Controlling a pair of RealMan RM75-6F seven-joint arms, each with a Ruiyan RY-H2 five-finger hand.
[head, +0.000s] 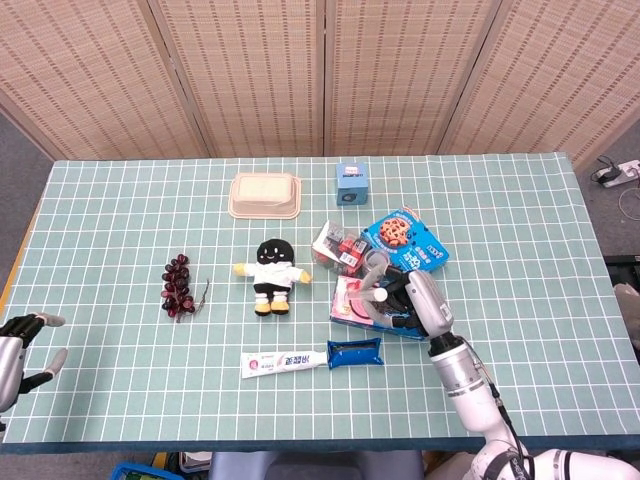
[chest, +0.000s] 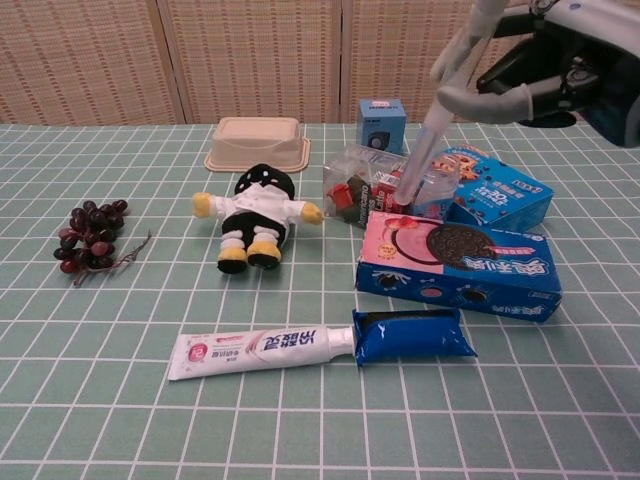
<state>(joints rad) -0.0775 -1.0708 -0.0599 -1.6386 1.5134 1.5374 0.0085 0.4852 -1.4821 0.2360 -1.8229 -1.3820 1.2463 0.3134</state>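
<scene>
Your beige tray sits in the upper middle of the head view, on the green-checked bench; from the chest view you cannot see into it, and from the head view you see only its upturned bottom. Just right of it stands a small blue box. The clear snack bag in the middle of the chest view holds red and dark wrapped pieces.

The cookie box lies flat at centre right of the chest view, pink on its left half and blue along the front and right, with a big dark sandwich cookie printed on top. Behind it, touching, lies a second blue biscuit box.

Your right hand hangs over the cookie box with its fingers nearly closed. A long translucent tube in its fingers points down toward the snack bag and the back edge of the cookie box, but you cannot tell whether it touches either. The hand grips this tube.

Your left hand rests at the lower left edge of the head view, fingers apart, holding nothing, well apart from the grapes.

Also on the bench: a doll at centre, and a toothpaste tube touching a blue pouch in front.
</scene>
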